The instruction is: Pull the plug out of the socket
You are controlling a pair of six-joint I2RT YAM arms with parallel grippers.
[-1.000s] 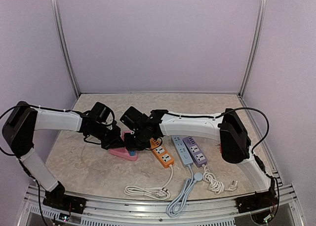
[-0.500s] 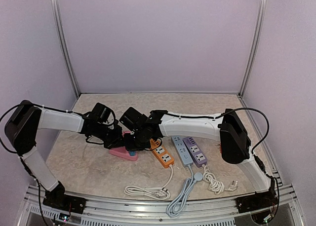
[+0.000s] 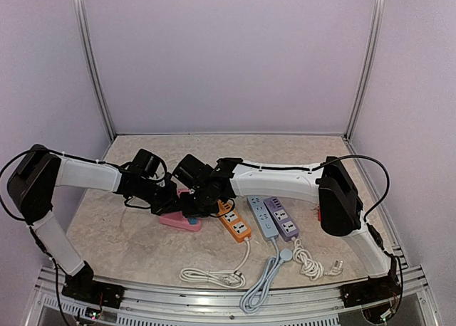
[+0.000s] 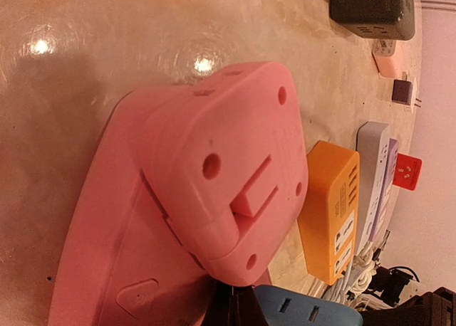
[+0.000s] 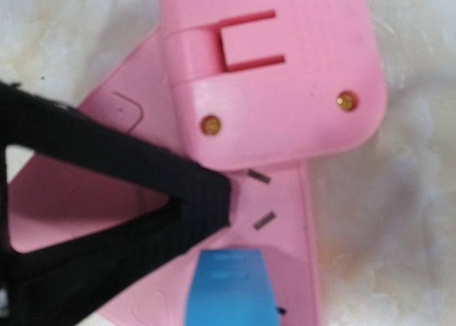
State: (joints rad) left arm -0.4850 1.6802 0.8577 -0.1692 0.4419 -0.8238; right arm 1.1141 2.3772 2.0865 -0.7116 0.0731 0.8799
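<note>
The socket is a pink power strip [image 3: 173, 220] [image 4: 92, 255] [image 5: 288, 233] lying left of centre. A pink block with screw holes [image 4: 228, 162] [image 5: 285, 62] rests on its top. The plug is blue [image 3: 191, 216] [image 4: 313, 308] [image 5: 228, 287] and sits at the strip's near end, beside two empty slots. My left gripper [image 3: 169, 200] [image 4: 239, 308] is shut, its black fingers [image 5: 157, 191] pressing their tip on the strip next to the plug. My right gripper [image 3: 194, 205] reaches in from the right and is shut on the blue plug. Its own fingertips stay hidden in the right wrist view.
Right of the pink strip lie an orange strip [image 3: 235, 225] [image 4: 335, 205], a grey one [image 3: 262, 219] and a purple one [image 3: 283, 221]. White cables [image 3: 214, 275] coil near the front edge. A black adapter [image 4: 370, 9] and a red piece [image 4: 407, 173] lie farther off.
The left arm has edged slightly right towards the pink strip. The right arm and the plug have barely moved.
</note>
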